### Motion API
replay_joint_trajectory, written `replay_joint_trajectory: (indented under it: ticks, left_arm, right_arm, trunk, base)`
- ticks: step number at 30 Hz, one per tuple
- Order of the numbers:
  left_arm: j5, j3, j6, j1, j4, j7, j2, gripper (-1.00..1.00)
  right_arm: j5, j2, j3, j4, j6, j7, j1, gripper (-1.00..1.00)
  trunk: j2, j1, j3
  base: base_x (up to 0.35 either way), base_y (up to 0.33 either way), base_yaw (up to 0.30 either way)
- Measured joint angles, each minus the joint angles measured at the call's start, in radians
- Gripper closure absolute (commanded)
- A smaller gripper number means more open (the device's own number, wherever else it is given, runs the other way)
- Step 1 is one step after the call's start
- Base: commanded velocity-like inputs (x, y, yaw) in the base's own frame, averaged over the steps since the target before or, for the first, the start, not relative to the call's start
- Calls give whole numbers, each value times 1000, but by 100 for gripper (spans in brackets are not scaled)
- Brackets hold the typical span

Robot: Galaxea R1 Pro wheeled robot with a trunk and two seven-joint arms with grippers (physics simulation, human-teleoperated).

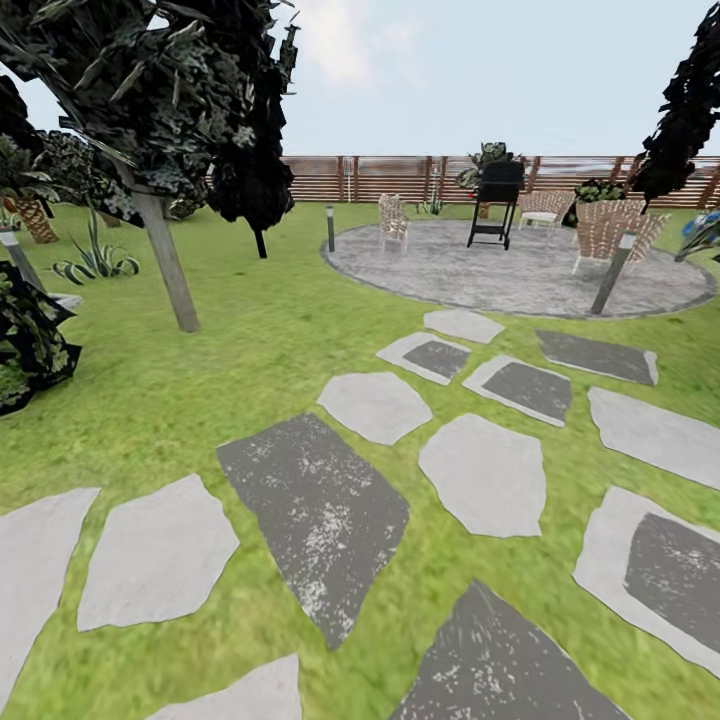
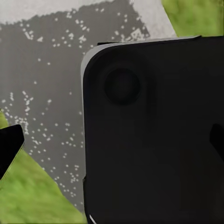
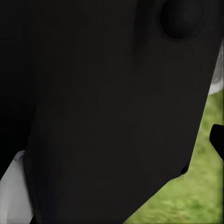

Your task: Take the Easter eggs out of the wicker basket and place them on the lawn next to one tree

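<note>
The Easter eggs and the wicker basket are out of view. The lawn [image 1: 200, 380] spreads ahead in the fenced garden. A tree [image 1: 166, 262] with a slim pale trunk and a dark speckled crown stands at the left, leaning slightly. In the left wrist view my left gripper [image 2: 114, 142] is open, its fingertips [image 2: 10, 145] at the frame's edges, with a black robot part and a grey stone [image 2: 51, 84] behind. In the right wrist view my right gripper [image 3: 112, 140] has one fingertip [image 3: 217, 140] far to the side over grass, against a black robot part.
Flat stepping stones [image 1: 315, 510] cross the grass in front. A round grey patio [image 1: 500, 275] beyond holds a black grill [image 1: 497, 200] and pale woven seats [image 1: 605, 228]. Short lamp posts [image 1: 330, 228] edge it. A dark bush [image 1: 30, 345] sits at the left, a slat fence [image 1: 400, 178] behind.
</note>
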Motion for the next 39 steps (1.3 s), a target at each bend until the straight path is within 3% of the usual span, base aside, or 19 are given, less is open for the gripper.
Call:
replay_joint_trajectory:
  ticks: [39]
  left_arm:
    - [1,1,0,0,0,0,0,-100]
  right_arm:
    - [0,-1,0,0,0,0,0,-100]
  trunk:
    - [0,0,0]
  base:
    - [334,0,0]
